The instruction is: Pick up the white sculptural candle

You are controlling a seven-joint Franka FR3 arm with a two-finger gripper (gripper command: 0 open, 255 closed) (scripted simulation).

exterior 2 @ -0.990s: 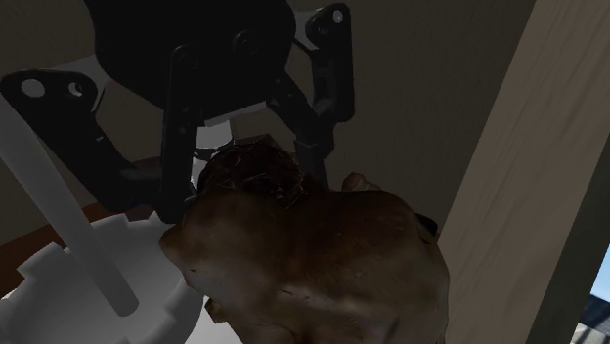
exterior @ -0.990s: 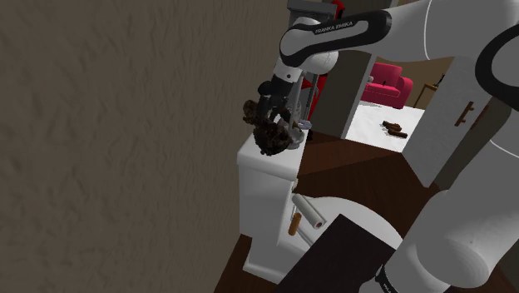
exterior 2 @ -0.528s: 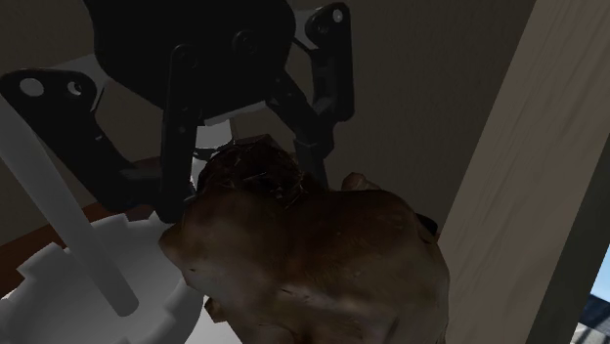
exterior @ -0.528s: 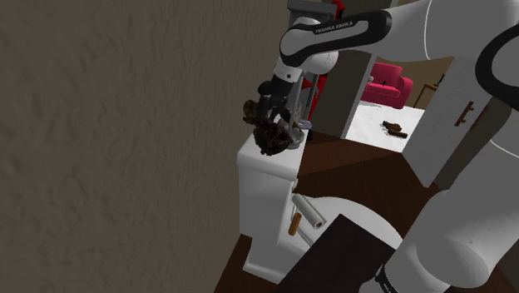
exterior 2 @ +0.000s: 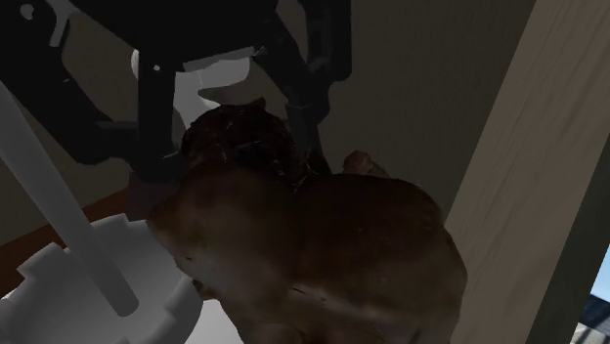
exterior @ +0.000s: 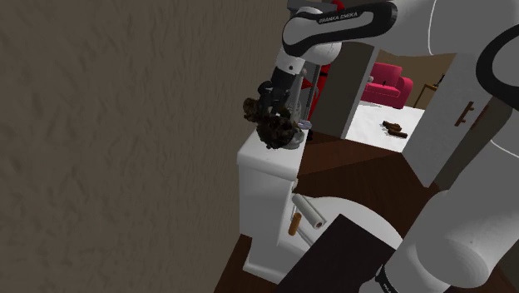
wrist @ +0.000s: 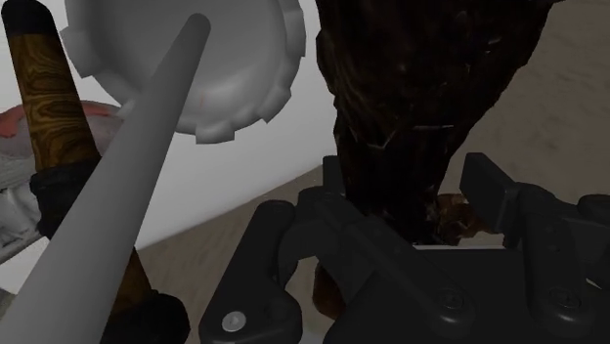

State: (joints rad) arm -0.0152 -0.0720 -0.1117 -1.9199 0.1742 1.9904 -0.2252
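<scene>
Shoulder view: gripper [exterior: 279, 116] hangs fingers-down over the white tank [exterior: 264, 179], closed on the candle [exterior: 276, 131], which is drawn dark brown and lumpy, not white. The candle is at the tank's top, near the wall [exterior: 125, 125]. You cannot tell from here whether its base touches the tank or is just clear. The grip comes from above, probably because the wall shuts off a side approach.

Second exterior view: black fingers [exterior 2: 305, 107] flank the candle's [exterior 2: 323, 244] upper lobe, with the bulk below them. The hold is high on an irregular shape, so expect it may tilt. A white toothed disc [exterior 2: 88, 288] carrying a slanted rod [exterior 2: 59, 210] stands just beside the candle at this view's lower left. A pale post [exterior 2: 547, 176] rises at the right.

Wrist view: the candle [wrist: 411, 88] runs up between the two fingers, clasped. Disc [wrist: 244, 68] and rod [wrist: 127, 186] lie close beside it, with a brown wood-grain handle [wrist: 44, 88] beyond them. Take the lift straight up — a sideways swing would likely catch the rod.
</scene>
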